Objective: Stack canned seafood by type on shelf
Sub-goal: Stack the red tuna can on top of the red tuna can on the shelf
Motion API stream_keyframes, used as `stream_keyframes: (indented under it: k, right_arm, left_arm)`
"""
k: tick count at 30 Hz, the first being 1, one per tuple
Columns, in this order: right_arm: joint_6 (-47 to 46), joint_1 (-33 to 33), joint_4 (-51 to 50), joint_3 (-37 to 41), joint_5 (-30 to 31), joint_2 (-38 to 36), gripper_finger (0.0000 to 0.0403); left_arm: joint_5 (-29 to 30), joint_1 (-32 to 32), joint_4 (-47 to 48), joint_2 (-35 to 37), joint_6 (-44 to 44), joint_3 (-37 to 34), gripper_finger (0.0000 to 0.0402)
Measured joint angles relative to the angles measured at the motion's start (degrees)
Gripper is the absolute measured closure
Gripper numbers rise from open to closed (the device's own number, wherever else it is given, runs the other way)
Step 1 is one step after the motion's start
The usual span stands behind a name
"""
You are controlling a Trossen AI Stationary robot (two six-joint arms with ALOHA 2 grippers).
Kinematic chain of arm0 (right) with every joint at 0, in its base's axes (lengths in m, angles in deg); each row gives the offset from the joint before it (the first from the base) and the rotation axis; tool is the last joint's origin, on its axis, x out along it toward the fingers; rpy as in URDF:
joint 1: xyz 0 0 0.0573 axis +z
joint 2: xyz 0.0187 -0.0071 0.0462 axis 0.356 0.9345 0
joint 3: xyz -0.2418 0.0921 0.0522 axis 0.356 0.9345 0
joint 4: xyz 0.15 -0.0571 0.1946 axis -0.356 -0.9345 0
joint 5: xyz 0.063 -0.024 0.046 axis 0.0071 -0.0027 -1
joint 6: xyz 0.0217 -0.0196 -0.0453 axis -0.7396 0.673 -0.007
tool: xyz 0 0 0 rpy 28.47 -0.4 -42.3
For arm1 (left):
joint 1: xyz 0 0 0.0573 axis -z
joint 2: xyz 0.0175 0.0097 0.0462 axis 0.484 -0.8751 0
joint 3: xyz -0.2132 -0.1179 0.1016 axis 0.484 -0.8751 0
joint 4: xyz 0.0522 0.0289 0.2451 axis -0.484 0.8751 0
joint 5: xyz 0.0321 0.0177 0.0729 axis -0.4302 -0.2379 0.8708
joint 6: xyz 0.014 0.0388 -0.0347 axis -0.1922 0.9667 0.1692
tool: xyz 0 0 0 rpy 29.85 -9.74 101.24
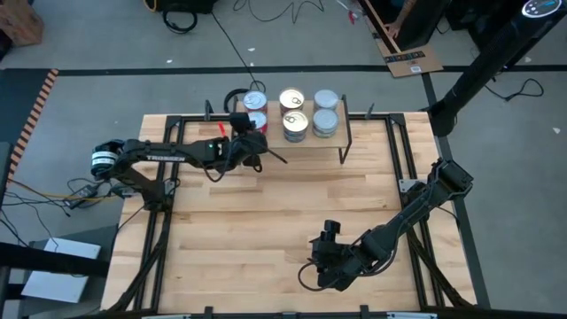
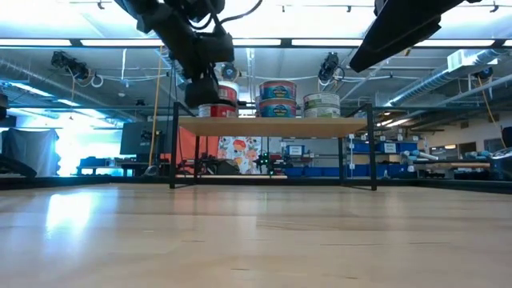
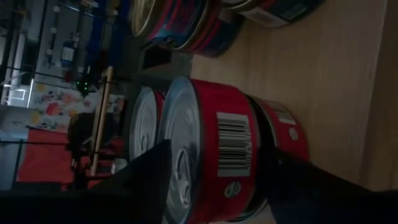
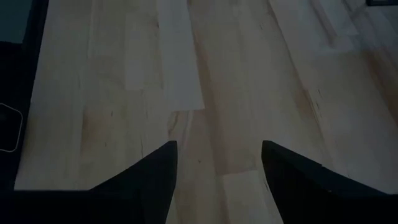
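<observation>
My two arms are dark, jointed tubes; the left arm carries white lettering and a white-banded base, with black cables trailing.

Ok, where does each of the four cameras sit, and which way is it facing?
High: overhead, straight down on the table, both arms and the shelf.
Low: table height, looking level at the shelf and cans under the left gripper.
Left wrist: past its own open fingers at the red can between them.
Right wrist: past its open fingers at bare tabletop.
High, low and left wrist views share the red can stack.
</observation>
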Motion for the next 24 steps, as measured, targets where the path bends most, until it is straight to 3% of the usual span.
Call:
stream_keyframes:
  k: [8, 18, 24]
  right_arm:
    - [1.2, -0.1, 0.3, 0.0, 0.0, 0.0, 0.0162]
    - [1.2, -0.1, 0.3, 0.0, 0.0, 0.0, 0.0162]
    - [1.2, -0.1, 0.3, 0.0, -0.1, 0.0, 0.0162]
  left_arm:
    - [2.0, 0.8, 2.6, 0.0, -0.3, 1.8, 0.0136]
    - [2.1, 1.8, 9.0, 0.0, -5.8, 6.5, 0.0133]
    - [-0.6, 0.6, 13.2, 0.0, -10.4, 6.5, 0.0133]
